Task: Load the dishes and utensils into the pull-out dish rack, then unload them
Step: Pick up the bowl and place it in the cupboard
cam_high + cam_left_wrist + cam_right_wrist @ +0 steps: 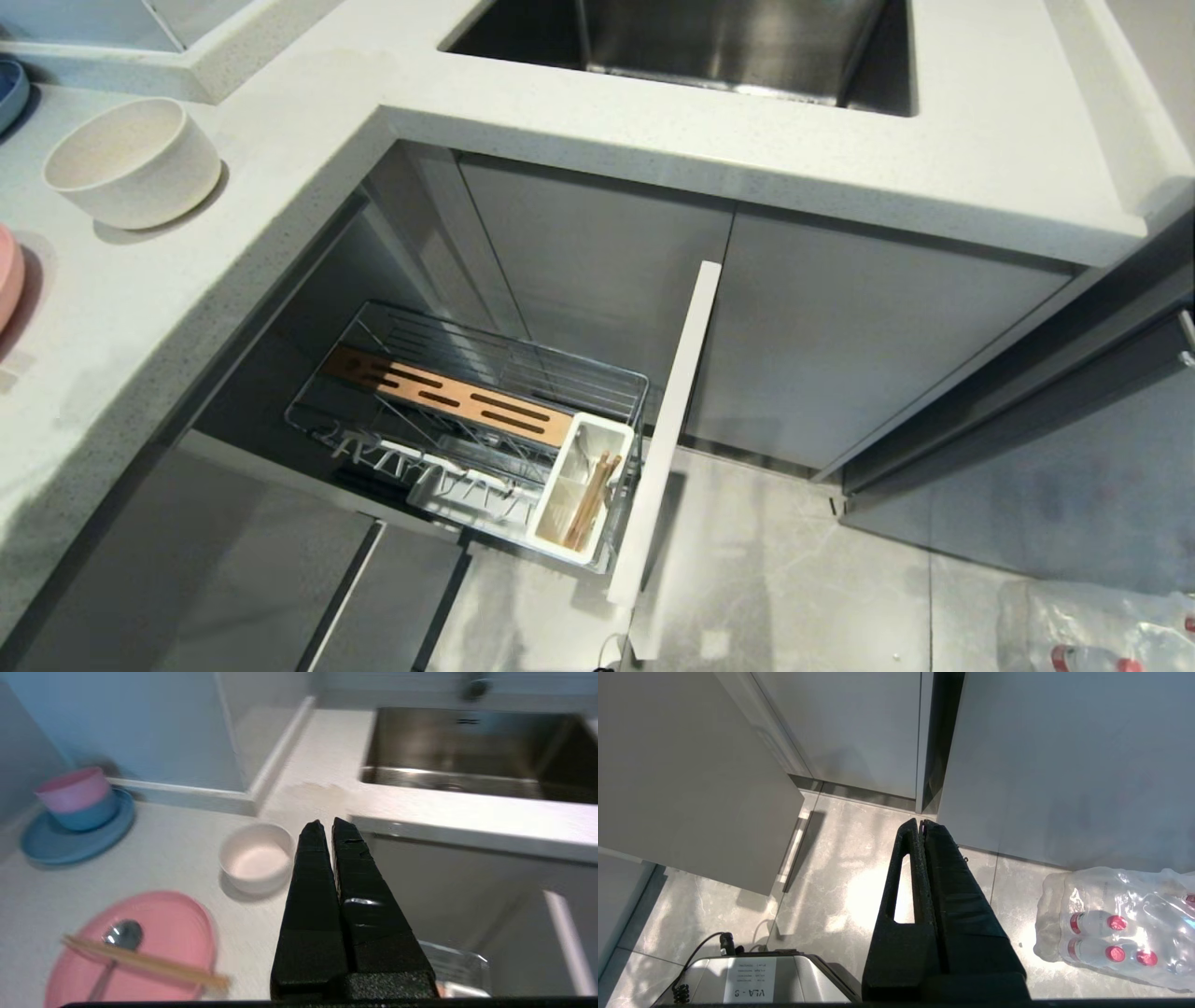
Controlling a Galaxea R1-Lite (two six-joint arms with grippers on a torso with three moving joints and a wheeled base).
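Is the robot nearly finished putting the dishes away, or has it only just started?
Only just started. The pull-out chrome wire dish rack is open, with some wooden sticks already in its white caddy. The flat pink plate, carrying the grey metal spoon and light wooden chopsticks, and the white round bowl all sit on the counter. The left gripper hangs shut and empty above them; the right gripper is parked, shut.

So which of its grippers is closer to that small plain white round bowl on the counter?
Left. The left gripper hangs shut above the counter beside the white bowl; the right gripper points at the floor, shut.
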